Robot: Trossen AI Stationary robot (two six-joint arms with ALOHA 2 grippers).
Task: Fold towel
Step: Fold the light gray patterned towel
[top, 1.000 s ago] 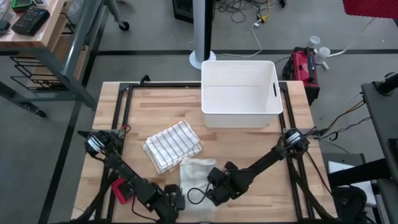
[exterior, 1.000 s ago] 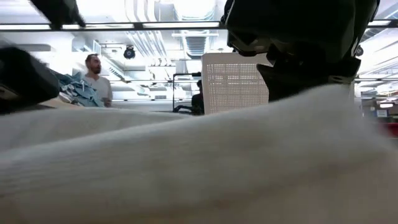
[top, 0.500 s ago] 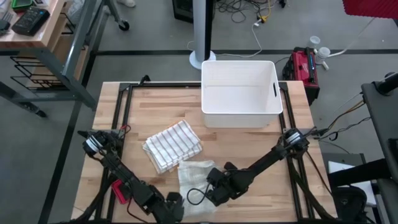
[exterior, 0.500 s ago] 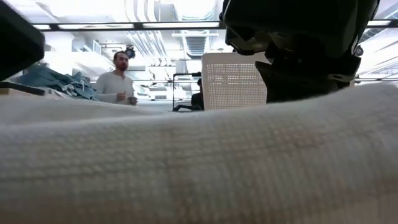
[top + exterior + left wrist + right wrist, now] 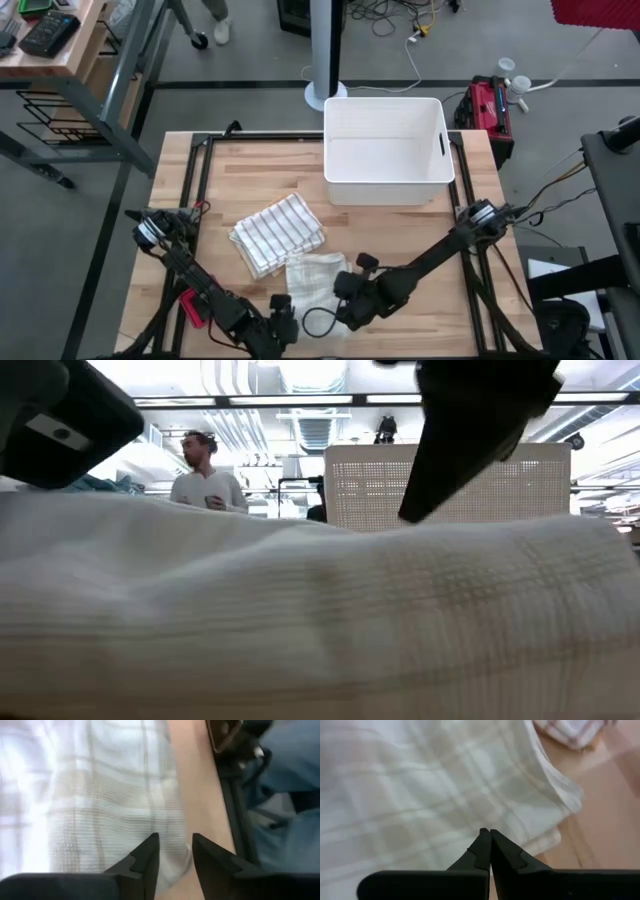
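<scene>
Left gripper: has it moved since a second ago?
Yes. The left gripper has risen slightly and shifted a little at the pale towel's edge.

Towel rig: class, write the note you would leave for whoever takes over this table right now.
Left gripper: open, empty, at the pale towel's near edge.
Right gripper: shut, empty, over the same towel.
Pale towel lies bunched at the table's front, partly folded, edges uneven.
Striped towel lies folded beside it, touching.
White bin stands at the back.
Left: finish the pale towel's fold.
</scene>
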